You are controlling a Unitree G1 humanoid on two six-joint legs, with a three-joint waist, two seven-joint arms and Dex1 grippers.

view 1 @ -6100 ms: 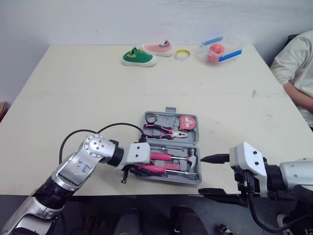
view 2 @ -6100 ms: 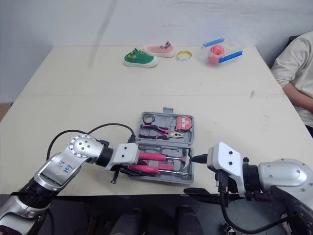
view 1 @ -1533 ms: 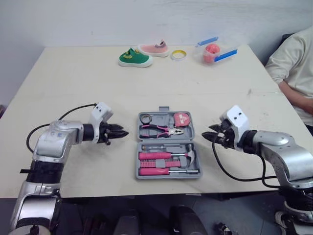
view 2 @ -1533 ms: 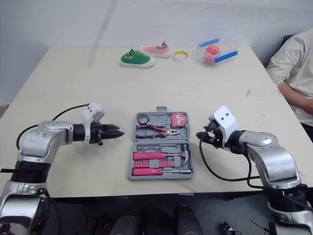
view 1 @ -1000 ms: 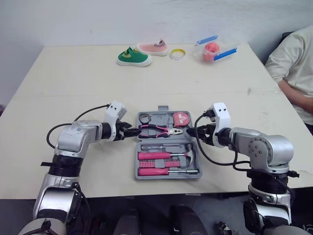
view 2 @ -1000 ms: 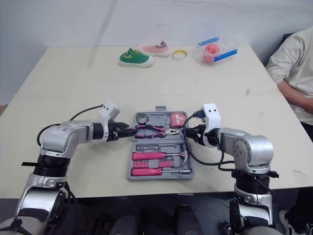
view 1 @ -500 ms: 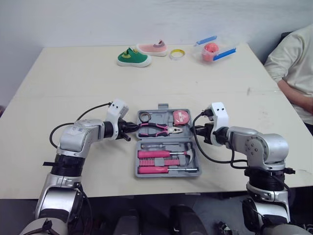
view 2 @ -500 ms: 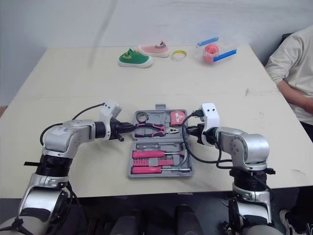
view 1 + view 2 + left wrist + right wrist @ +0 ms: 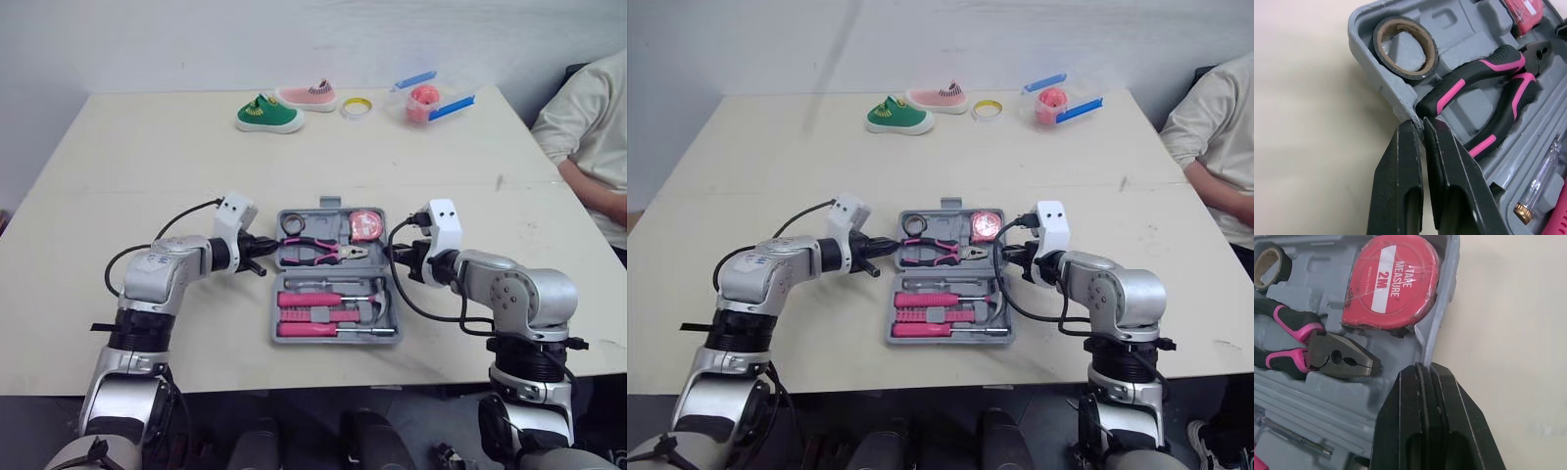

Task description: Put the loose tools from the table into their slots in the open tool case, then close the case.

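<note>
Your left gripper (image 9: 1419,123) has its two black fingers drawn almost together, pinched on the thin left rim of the tool case (image 9: 1459,19), just beside the roll of tape (image 9: 1403,74); only a narrow slit shows between them. Your right gripper (image 9: 1422,366) has its fingers pressed together, tips on the right rim of the same far half, just below the tape measure (image 9: 1393,289).

The case is grey moulded plastic with shaped recesses. It lies open near the front middle of the pale table (image 9: 147,166). The far half holds the dark roll of tape with its cardboard core, the pliers (image 9: 1479,76) with black and pink grips and dark steel jaws, and the round red tape measure under a glossy film. A clear-handled tester screwdriver (image 9: 1540,181) with a brass end lies by the hinge line. The near half carries the pink-handled tools (image 9: 323,299) and a hammer head (image 9: 377,309).

Both your forearms lie low over the table, elbows bent outward. The grippers point inward at each other across the case's far half
</note>
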